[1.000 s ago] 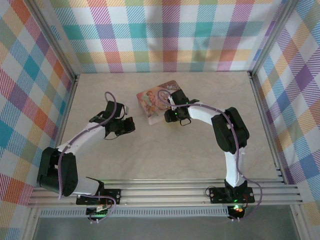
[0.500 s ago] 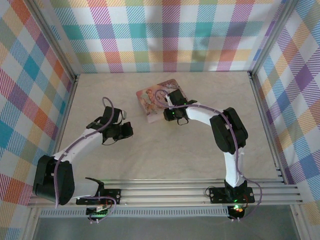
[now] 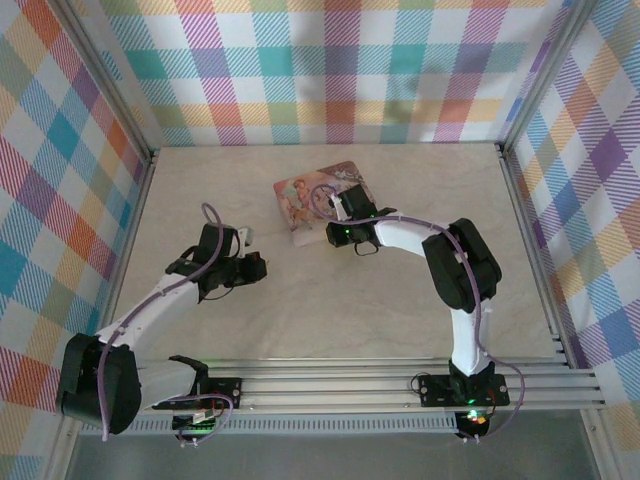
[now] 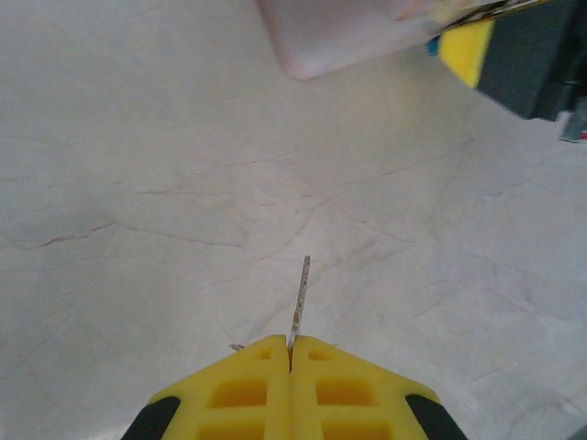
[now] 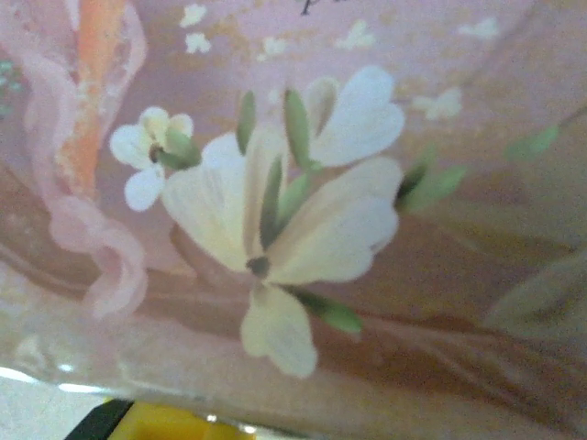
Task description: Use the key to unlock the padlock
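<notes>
On the worktop (image 3: 400,300), toward the back, item one: pink tin (image 3: 318,193), lying flat with the pictured lid up. The lid is on, so I cannot see what it holds. My right wrist view sits close on the lid: a pale flower with green leaves and a pink ribbon, all soft and blurred. In the left wrist view one corner of the tin is cut off by the top edge.

Item two: key (image 4: 299,298), a thin grey sliver. It is clamped between the jaws of the left gripper (image 4: 291,341), which are pressed together on it. The blade sticks out ahead, above bare worktop and well apart from the tin. From overhead the left gripper (image 3: 256,266) stands left of the tin, and the key is too small to make out there.

Item three: right gripper (image 3: 334,212), at the tin's near edge. One yellow pad (image 4: 466,50) shows beside the tin's rim, and a strip of yellow lies along the bottom of the right wrist view. I cannot tell how its jaws stand. A blue fleck next to that pad is too small to identify.
</notes>
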`<state>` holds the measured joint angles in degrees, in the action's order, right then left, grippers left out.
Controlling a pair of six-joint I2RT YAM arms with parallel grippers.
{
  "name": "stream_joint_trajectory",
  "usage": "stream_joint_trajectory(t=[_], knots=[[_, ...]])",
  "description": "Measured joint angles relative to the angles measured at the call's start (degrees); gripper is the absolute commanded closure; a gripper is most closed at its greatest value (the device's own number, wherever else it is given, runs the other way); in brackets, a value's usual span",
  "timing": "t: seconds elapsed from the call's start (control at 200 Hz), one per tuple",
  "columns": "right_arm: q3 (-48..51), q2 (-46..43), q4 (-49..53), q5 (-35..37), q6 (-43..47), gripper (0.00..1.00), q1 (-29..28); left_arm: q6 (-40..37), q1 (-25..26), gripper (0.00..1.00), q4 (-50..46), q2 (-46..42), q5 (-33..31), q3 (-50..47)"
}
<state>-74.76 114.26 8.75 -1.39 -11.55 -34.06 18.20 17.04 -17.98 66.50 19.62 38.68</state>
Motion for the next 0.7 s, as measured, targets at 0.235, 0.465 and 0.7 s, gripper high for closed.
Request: stream_joint_trajectory(t=[0.235, 0.465, 0.7], knots=[[-2.6, -1.9, 12.9, -4.0, -3.9, 1.00, -0.5, -4.0, 1.8, 1.00, 13.6, -7.8, 6.3, -8.7], [-9.5, -3.6, 25.7, -10.6, -8.7, 1.00, -0.5, -9.1, 6.1, 1.00, 23.2, -8.7, 10.5, -10.5], [-15.8, -3.7, 33.9, -17.1, -12.7, 1.00, -0.5, -10.4, 9.8, 1.00, 31.9, -6.7, 10.8, -12.2]])
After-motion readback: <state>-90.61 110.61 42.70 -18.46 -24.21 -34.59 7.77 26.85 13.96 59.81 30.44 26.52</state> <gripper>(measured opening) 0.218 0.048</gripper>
